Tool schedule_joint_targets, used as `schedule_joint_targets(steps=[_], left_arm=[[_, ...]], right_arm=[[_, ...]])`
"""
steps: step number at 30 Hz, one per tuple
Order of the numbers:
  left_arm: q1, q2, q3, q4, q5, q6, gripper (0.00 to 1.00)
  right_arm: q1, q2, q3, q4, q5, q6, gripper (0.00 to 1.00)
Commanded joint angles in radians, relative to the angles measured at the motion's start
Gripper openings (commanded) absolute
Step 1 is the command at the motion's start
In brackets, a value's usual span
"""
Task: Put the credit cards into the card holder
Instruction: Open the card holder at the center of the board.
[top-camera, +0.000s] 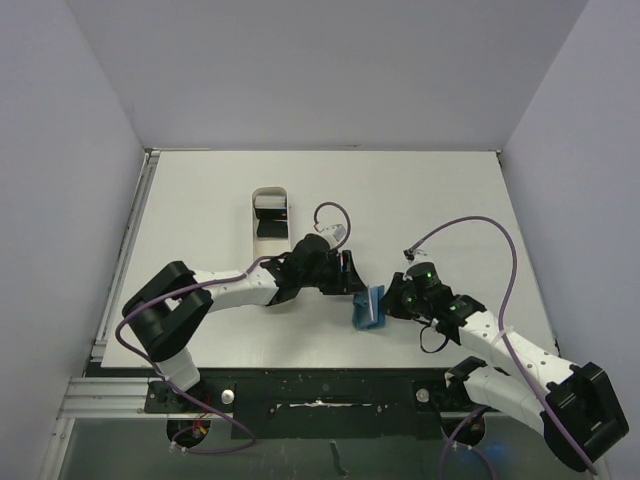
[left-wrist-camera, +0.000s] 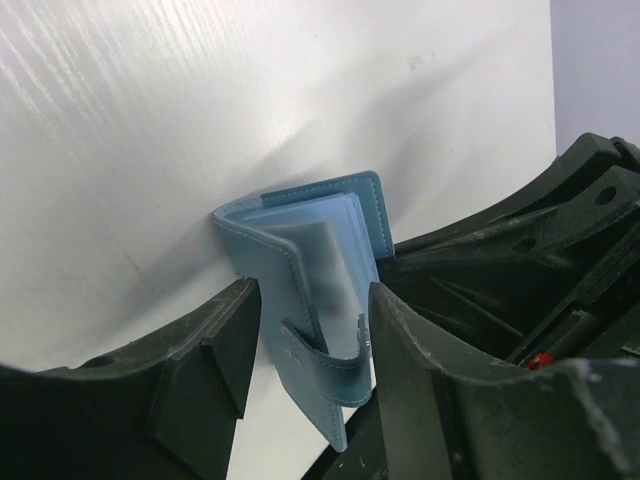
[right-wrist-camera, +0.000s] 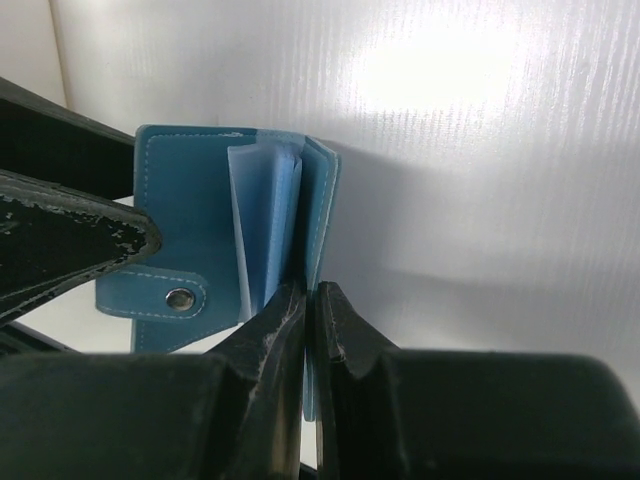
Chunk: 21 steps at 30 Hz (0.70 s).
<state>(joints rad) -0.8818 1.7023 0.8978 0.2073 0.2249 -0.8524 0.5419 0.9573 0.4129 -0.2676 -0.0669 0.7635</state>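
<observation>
My right gripper (right-wrist-camera: 310, 300) is all but closed, pinching the lower edge of one cover of the card holder (right-wrist-camera: 190, 215). My left gripper (left-wrist-camera: 310, 335) is part open astride the tab side and grips nothing. The card holder stands on edge on the table (top-camera: 200, 190), near centre, between both grippers. I judge it light and soft, with floppy leaves. The stiffer cover edge is the place to hold.

On table (top-camera: 200, 200): card holder (top-camera: 370, 307) between left hand (top-camera: 355, 285) and right hand (top-camera: 386, 303); tray (top-camera: 252, 215) behind, leftward.

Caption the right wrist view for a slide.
Right gripper pinches one cover of the teal card holder, its clear sleeves fanned open.
</observation>
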Motion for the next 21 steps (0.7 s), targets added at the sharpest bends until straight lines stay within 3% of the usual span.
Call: schedule_joint_targets(steps=[1, 10, 13, 17, 21], left_arm=[[0.003, 0.009, 0.067, 0.018, 0.022, 0.019, 0.48], [0.001, 0.040, 0.090, -0.001, 0.027, 0.021, 0.49], [0.001, 0.042, 0.089, -0.006, 0.024, 0.022, 0.42], [0.001, 0.040, 0.086, -0.011, 0.022, 0.026, 0.22], [0.000, 0.039, 0.086, -0.010, 0.023, 0.024, 0.21]], right_arm=[[0.004, -0.032, 0.073, -0.002, -0.017, -0.015, 0.00], [0.060, -0.002, 0.097, 0.003, 0.010, 0.001, 0.00], [0.065, 0.001, 0.089, 0.014, 0.014, 0.008, 0.00], [0.066, 0.006, 0.082, 0.014, 0.026, 0.008, 0.00], [0.064, 0.008, 0.075, 0.014, 0.030, 0.005, 0.00]])
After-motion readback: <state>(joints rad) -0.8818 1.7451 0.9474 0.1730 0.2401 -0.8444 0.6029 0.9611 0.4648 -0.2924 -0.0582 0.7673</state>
